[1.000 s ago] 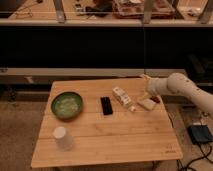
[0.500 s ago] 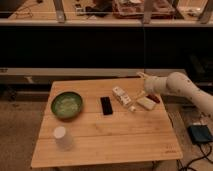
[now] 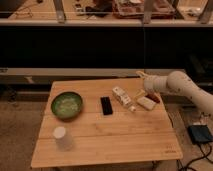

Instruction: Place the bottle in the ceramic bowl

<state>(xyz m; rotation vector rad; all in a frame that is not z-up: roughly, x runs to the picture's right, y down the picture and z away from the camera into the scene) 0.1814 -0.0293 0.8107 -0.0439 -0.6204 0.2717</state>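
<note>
The small white bottle [image 3: 123, 98] lies on its side on the wooden table [image 3: 115, 145], right of centre. The dark-green ceramic bowl [image 3: 67, 105] with a speckled lighter inside stands at the table's left, well apart from the bottle. My gripper [image 3: 140, 94] hangs at the end of the white arm [image 3: 175, 85], which reaches in from the right. It is just right of the bottle and above the table, between the bottle and a flat white block [image 3: 146, 103]. It holds nothing that I can see.
A flat black object [image 3: 106, 105] lies between bowl and bottle. A white cup [image 3: 60, 137] stands at the front left. A dark box [image 3: 201, 134] with cables sits on the floor to the right. Dark shelving runs behind the table.
The arm and gripper have edged slightly left toward the bottle. The bottle, bowl, block and cup have not moved.
</note>
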